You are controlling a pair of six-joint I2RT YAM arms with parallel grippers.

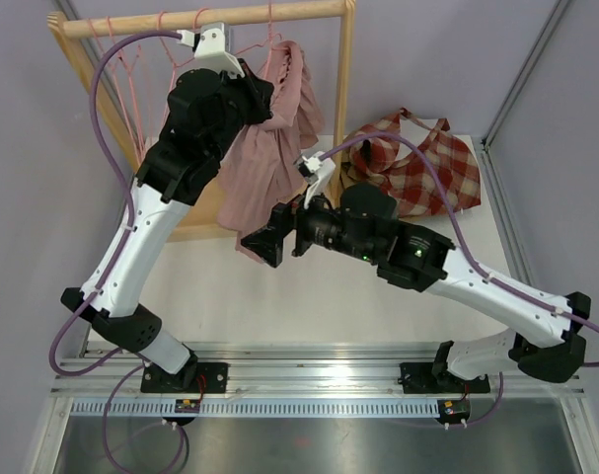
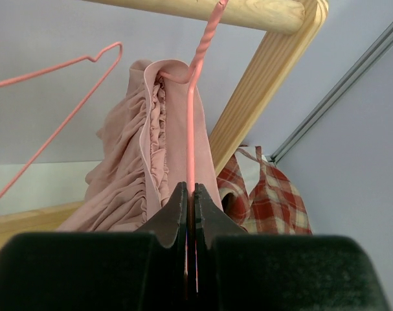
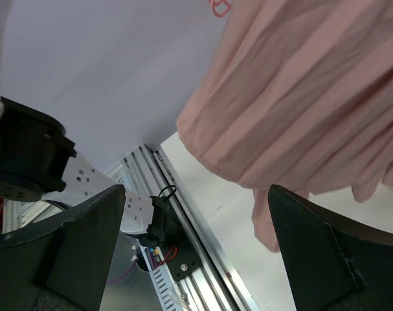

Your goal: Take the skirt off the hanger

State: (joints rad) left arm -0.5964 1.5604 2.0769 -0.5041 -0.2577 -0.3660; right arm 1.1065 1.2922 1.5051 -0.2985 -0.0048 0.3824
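Left hand (image 2: 190, 192) pinches twisted pink wire hanger (image 2: 190, 129) — ruched skirt (image 2: 128, 188) draped.

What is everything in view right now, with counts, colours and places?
skirt: one, dusty pink, hanging from the rack, bunched over its hanger
hanger: one, pink wire, hooked on the rail, carrying the skirt
empty hangers: several, exact count unclear, pink wire, on the rail to the left
wooden rack: one, light wood, at the far left of the table
plaid garment: one, red and cream, lying at the far right
table: one, white
left gripper: black, shut on the hanger wire
right gripper: black, open, beneath the skirt's hem
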